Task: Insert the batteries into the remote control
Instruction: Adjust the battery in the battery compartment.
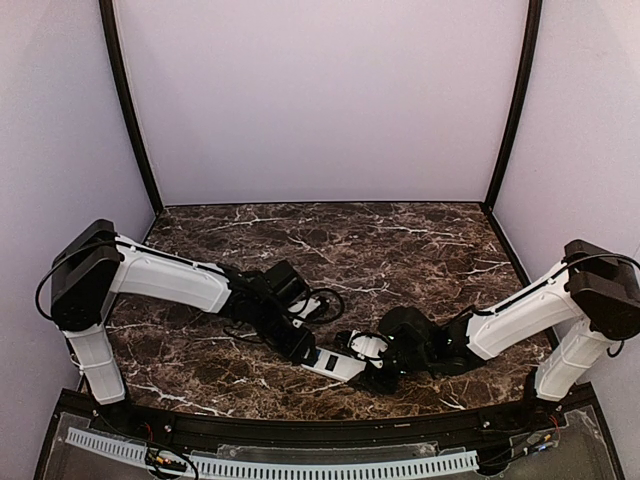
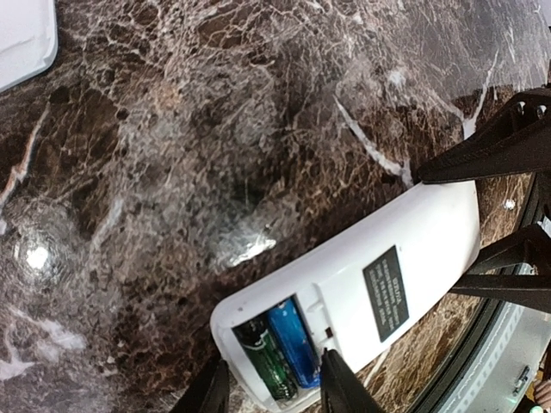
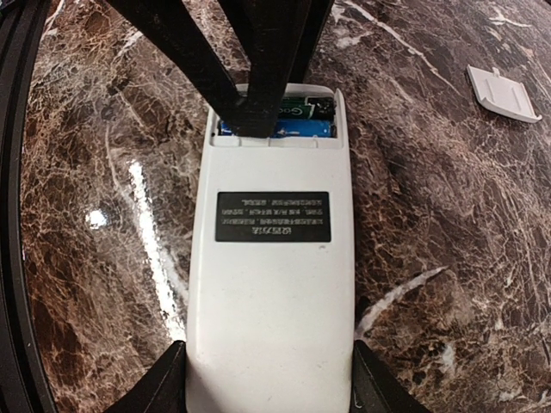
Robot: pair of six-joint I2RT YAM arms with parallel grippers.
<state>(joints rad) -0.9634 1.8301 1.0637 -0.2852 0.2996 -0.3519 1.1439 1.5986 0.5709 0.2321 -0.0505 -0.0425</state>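
Note:
The white remote control (image 3: 271, 284) lies back up on the marble, black label showing, its battery bay uncovered. Two batteries sit side by side in the bay, a dark green one (image 2: 265, 357) and a blue one (image 2: 294, 342). My right gripper (image 3: 267, 346) is shut on the remote's plain end, a finger pressed on each long side. My left gripper (image 2: 274, 361) hovers over the bay end with its jaws apart. One fingertip (image 2: 330, 366) rests at the bay's edge beside the blue battery, the other stands off the corner. In the top view the remote (image 1: 335, 365) lies between both grippers.
The loose white battery cover (image 3: 504, 90) lies on the marble away from the remote, also at a corner of the left wrist view (image 2: 21, 39). The table's black front rail (image 1: 320, 430) runs just in front of the grippers. Purple walls close in the sides and back.

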